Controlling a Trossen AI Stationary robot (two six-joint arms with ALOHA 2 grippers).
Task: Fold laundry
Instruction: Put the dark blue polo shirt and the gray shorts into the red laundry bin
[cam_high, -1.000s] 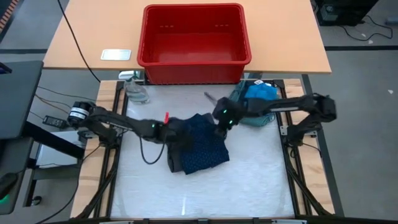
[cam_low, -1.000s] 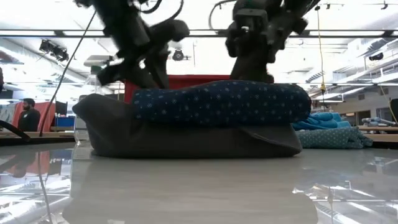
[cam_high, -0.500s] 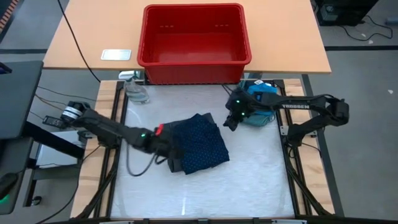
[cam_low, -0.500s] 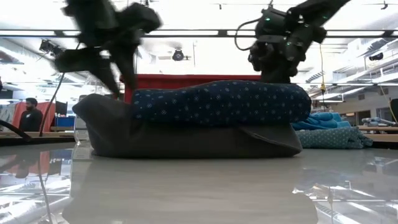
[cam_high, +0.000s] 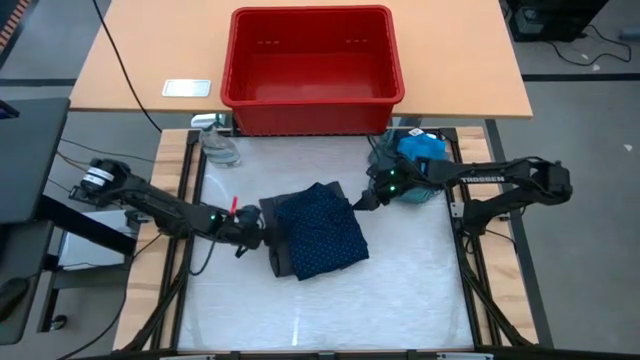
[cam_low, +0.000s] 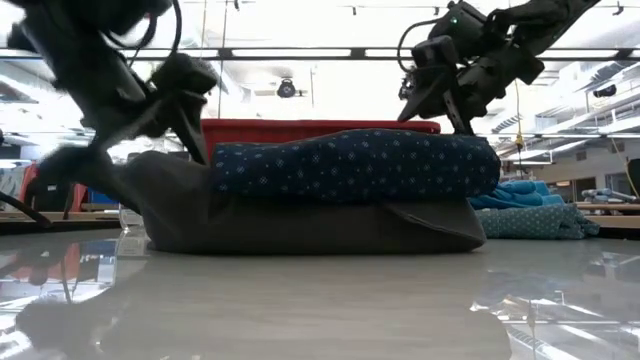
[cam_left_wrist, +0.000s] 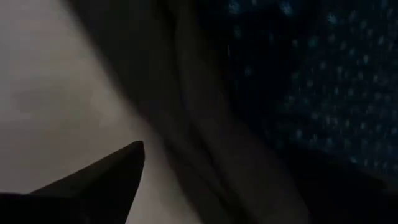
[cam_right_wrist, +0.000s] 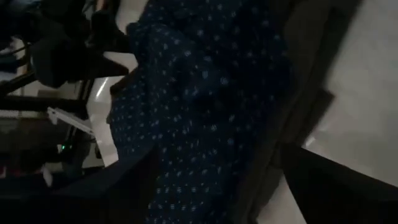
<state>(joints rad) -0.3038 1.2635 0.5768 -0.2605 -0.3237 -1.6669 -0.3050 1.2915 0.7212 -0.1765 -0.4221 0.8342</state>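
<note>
A folded navy dotted piece (cam_high: 320, 230) lies on a folded charcoal-grey garment (cam_high: 277, 255) in the middle of the table; in the low view the navy piece (cam_low: 355, 165) rests flat on the grey one (cam_low: 300, 225). My left gripper (cam_high: 256, 240) is low by the pile's left edge, open, one finger (cam_left_wrist: 106, 180) over bare table. My right gripper (cam_high: 360, 204) hangs open above the pile's far right corner, and its wrist view looks down on the dotted cloth (cam_right_wrist: 205, 93). Bright blue laundry (cam_high: 418, 152) is heaped at the far right.
A red plastic bin (cam_high: 312, 60) stands on the wooden table beyond the far edge. A clear bottle (cam_high: 218, 145) stands at the far left corner. The near half of the white table top (cam_high: 320, 310) is bare. A person stands far off in the room (cam_low: 45, 180).
My left gripper has drawn off the top of the pile toward the table's left and near edges and come down beside it. My right gripper has lifted off the pile's far right corner and moved a little to the right. The folded pile has stayed where it was.
</note>
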